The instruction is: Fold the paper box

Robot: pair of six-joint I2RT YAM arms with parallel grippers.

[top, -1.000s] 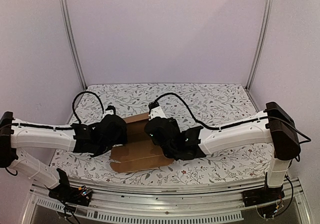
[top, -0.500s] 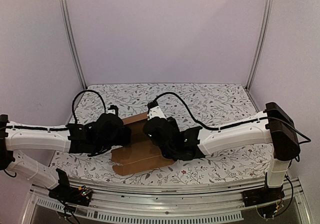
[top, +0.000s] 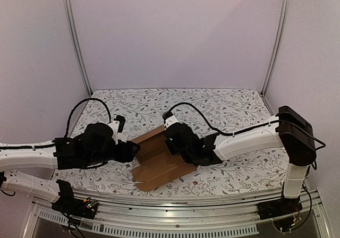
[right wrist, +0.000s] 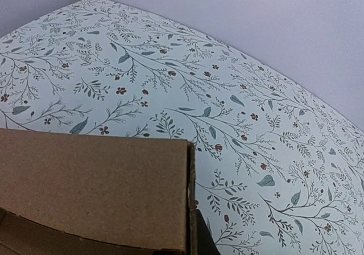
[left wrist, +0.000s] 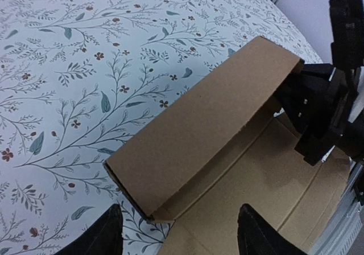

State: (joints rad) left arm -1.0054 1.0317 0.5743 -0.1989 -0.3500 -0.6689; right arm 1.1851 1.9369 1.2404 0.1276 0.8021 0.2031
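Left gripper (left wrist: 181, 235): jaws spread wide, straddling the near end of the raised panel, not pinching. Paper box (top: 159, 162) lies between the two grippers, one long panel stood up. Judged light and stiff, bending only at creases; take panel edges. Right gripper (top: 171, 142) at the far end, pinching the panel edge.

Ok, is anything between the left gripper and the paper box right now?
Nothing visible. The open left gripper directly faces the near end of the paper box, with only floral table cover beside it. The right gripper is at the far end, out of the path.
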